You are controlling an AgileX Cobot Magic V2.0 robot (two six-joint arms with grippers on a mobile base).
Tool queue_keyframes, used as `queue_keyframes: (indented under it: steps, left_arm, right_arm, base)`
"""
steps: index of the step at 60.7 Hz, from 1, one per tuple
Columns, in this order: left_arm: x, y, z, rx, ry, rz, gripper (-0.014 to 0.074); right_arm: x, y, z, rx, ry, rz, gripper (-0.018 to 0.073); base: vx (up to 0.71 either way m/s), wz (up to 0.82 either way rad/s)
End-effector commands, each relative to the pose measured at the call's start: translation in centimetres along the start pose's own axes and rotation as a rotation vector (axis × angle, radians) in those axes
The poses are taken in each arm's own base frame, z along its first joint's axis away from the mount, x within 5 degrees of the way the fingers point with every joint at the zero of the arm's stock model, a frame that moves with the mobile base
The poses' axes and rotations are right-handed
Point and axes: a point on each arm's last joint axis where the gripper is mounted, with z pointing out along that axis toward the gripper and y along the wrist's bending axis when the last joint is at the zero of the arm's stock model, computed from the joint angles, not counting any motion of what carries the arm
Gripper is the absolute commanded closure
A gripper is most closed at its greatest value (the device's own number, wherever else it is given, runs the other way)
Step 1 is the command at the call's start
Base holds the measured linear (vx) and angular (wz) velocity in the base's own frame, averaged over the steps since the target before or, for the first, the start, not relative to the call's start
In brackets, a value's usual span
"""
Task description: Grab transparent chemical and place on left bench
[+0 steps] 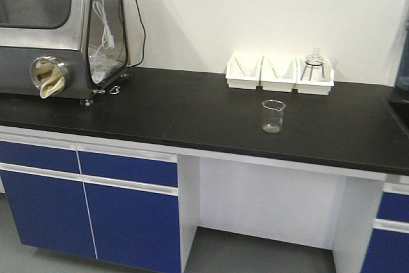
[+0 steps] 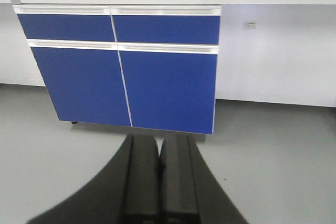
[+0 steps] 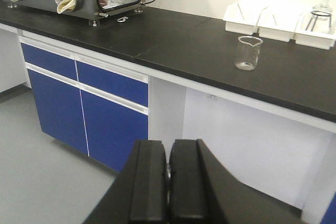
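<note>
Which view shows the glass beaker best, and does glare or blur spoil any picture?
Front view: even light, beaker clear against the black bench top. Right wrist view: beaker also clear, but the white trays are washed out. Left wrist view: slightly soft, no beaker, the dark left pincer fills the bottom.

The long lab counter point(image 1: 192, 113) has a matte black top, a white front edge and blue cabinet fronts under its left part. It runs from left to right. The slender, pale translucent tube point(image 3: 257, 19) seems to lean slanted among the white trays point(image 3: 241, 24) at the far right; it is too small to be sure.
</note>
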Motion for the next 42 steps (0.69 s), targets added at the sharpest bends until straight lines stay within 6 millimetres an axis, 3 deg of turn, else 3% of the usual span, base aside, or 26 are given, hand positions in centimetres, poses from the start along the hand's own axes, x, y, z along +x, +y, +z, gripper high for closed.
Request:
queue_keyframes:
  steps: [1, 42]
  left_arm:
    - [-0.28, 0.01, -0.13, -0.002, -0.081, -0.009, 0.0600]
    - [-0.28, 0.01, -0.13, -0.002, -0.081, -0.009, 0.0600]
  right_arm:
    - [-1.71, -0.07, -0.20, 0.004, -0.105, -0.007, 0.0562]
    - [-1.71, -0.07, -0.20, 0.004, -0.105, -0.007, 0.0562]
  base:
    - [0.36, 0.16]
    - [0.40, 0.00]
